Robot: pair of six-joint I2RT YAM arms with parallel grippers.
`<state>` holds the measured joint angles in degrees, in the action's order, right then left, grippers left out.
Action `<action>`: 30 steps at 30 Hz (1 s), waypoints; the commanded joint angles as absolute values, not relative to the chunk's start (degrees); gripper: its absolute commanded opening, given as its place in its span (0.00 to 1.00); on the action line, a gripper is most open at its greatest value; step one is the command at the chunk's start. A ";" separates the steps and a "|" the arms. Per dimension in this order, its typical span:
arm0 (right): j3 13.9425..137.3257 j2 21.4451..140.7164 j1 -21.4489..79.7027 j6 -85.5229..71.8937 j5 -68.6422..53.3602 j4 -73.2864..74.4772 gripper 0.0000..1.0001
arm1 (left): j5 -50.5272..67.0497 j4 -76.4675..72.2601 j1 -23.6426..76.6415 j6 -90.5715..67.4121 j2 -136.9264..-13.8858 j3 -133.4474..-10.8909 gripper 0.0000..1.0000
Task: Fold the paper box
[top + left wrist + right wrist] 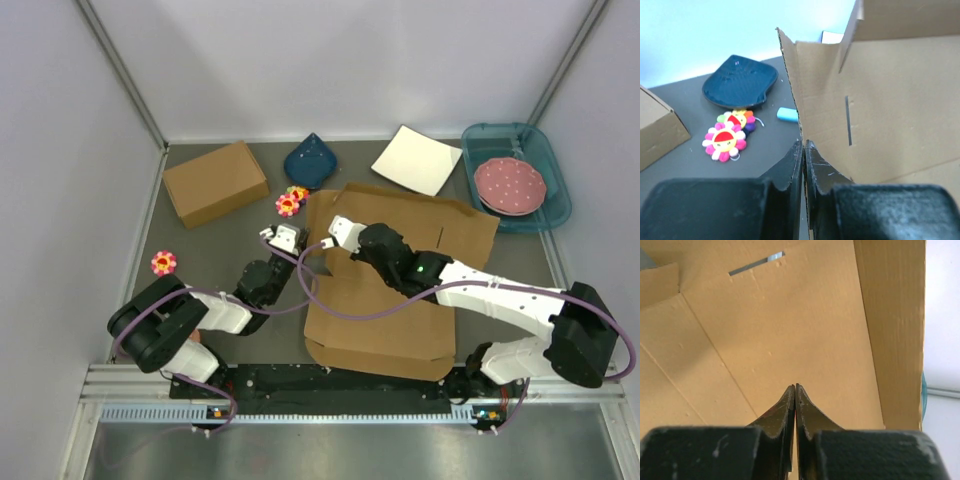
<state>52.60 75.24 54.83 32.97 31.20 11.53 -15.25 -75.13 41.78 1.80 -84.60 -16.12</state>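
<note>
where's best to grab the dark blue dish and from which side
Probably pinch the dark blue dish by its raised rim, one finger inside, one outside, coming down on its left side; it lies flat and shallow, and flower toys crowd its near edge.

You have even, diffuse light from above on the dark tabletop [210, 255], with only soft, short shadows under the arms and along the near edge of the paper box [380, 340], and no harsh glare. In the wrist views the black left hand [804, 146] and right hand [795, 388] look soft-focused at the bottom, and the pale walls behind wash out bright.
</note>
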 commanded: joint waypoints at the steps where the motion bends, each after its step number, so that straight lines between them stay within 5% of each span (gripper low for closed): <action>1: 51.24 71.46 55.55 27.95 35.33 7.74 0.00 | -14.59 -78.05 41.92 4.73 -83.41 -20.04 0.08; 2: 50.98 71.02 55.63 27.69 35.94 7.39 0.00 | -14.50 -77.35 41.92 5.09 -83.41 -20.39 0.08; 6: 52.47 68.03 55.55 28.12 37.61 6.86 0.40 | -13.89 -75.14 41.92 6.15 -83.49 -21.09 0.04; 9: 55.27 66.89 54.41 29.62 37.18 6.59 0.52 | -14.06 -78.83 42.10 6.85 -84.63 -19.25 0.02; 18: 65.38 68.82 47.47 30.67 27.80 15.11 0.57 | -17.31 -95.68 45.87 17.30 -90.61 -14.15 0.00; 30: 74.35 76.11 43.86 30.14 14.24 24.52 0.59 | -22.59 -95.71 50.45 26.28 -90.97 -14.15 0.00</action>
